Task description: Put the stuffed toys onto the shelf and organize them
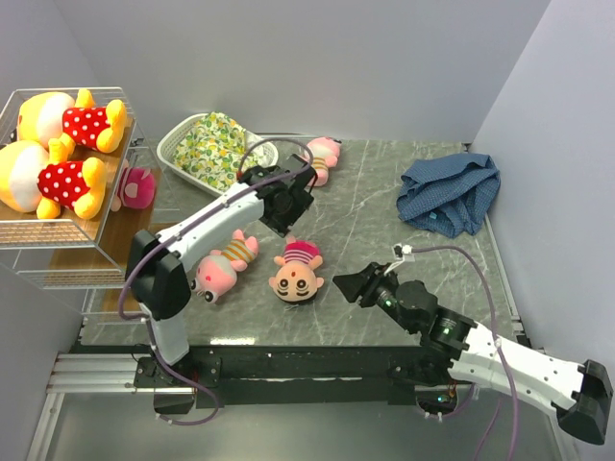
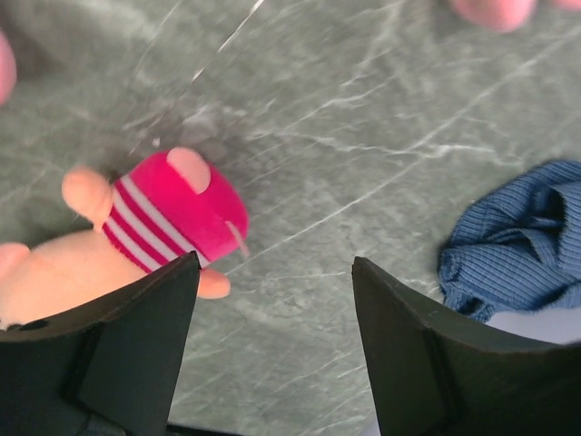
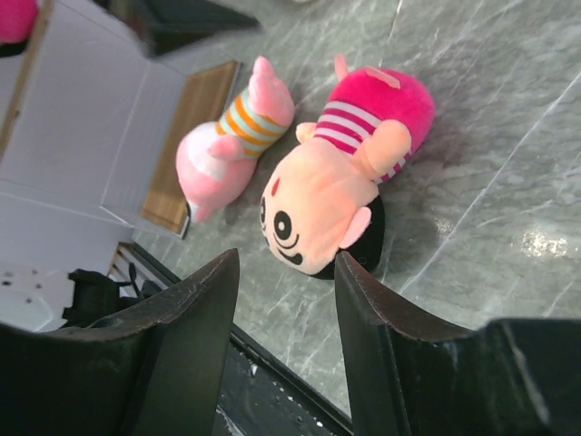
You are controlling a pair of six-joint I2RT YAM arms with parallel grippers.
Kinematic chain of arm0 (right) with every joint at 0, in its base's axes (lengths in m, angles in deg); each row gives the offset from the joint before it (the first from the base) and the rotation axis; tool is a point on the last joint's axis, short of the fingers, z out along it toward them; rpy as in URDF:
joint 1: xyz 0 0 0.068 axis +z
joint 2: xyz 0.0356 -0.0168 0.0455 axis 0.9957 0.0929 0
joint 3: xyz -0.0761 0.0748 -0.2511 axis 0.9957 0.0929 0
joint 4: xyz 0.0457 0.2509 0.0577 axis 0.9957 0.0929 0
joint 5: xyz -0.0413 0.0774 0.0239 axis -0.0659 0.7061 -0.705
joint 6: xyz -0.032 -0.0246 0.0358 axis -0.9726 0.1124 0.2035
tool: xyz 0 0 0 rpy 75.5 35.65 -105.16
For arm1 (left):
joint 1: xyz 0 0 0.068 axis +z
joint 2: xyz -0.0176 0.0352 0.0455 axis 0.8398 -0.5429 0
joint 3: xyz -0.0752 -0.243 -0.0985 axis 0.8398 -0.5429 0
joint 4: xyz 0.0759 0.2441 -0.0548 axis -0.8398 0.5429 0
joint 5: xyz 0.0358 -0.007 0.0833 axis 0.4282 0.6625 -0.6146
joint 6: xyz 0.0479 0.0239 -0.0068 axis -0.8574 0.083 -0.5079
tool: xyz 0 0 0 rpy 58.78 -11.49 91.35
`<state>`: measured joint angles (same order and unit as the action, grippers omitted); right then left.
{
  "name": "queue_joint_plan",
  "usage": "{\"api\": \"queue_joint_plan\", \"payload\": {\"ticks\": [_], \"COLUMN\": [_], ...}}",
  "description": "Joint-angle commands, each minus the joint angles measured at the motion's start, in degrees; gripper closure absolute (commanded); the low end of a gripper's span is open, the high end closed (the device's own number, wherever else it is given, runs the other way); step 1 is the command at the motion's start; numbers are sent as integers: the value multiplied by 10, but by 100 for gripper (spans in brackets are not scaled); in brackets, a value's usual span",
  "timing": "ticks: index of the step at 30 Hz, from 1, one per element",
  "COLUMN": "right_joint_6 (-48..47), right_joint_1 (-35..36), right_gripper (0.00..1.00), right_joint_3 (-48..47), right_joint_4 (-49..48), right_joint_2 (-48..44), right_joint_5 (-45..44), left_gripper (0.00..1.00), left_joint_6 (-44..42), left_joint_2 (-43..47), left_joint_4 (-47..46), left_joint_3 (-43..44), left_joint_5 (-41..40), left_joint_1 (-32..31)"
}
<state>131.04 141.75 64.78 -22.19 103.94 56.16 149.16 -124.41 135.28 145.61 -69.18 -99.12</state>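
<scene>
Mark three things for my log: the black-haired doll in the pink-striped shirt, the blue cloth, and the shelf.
black-haired doll (image 3: 309, 218): right wrist view, on its face.
blue cloth (image 1: 450, 195): top external view, middle of the crumpled heap.
shelf (image 1: 86, 257): top external view, bare wooden board under the top tier.

Overhead view: bright, even, diffuse light. The grey-green marbled bench (image 1: 384, 240) carries only short, soft shadows.

Right wrist view: a small white glare patch lies on the bench at lower right. The peach-faced plush doll in a pink striped shirt (image 3: 331, 182) is sharp; the upper left corner is blurred.

Left wrist view: soft focus throughout. The left pincer (image 2: 274, 263) shows its black fingers (image 2: 127, 354) dark and featureless.
</scene>
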Motion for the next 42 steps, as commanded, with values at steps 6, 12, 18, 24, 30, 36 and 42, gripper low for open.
{"api": "queue_joint_plan", "payload": {"ticks": [6,12,18,24,30,36,42], "right_joint_6": [-24,-34,-33,-38,-40,-35,-42], "right_joint_1": [-1,-2,-1,-1,-2,-2,-1], "right_gripper": [47,48,48,48,48,48,48], "right_joint_3": [17,15,16,12,7,6,-10], "right_joint_4": [47,55,61,62,47,46,57], "right_joint_2": [-106,-129,-143,-147,-138,-141,-161], "right_joint_5": [-29,-37,-40,-45,-43,-38,-51], "left_gripper": [30,28,28,61,58,89,99], "left_joint_6": [101,97,76,58,68,43,-38], "left_joint_2": [-70,-129,-126,-107,-80,-77,-37], "left_joint_4": [2,35,-50,-12,1,-38,-30], "left_joint_3": [-14,19,-70,-63,-115,-163,-93], "left_joint_5": [95,108,121,66,56,58,-47], "left_joint_1": [2,2,4,-15,-48,-61,-84]}}
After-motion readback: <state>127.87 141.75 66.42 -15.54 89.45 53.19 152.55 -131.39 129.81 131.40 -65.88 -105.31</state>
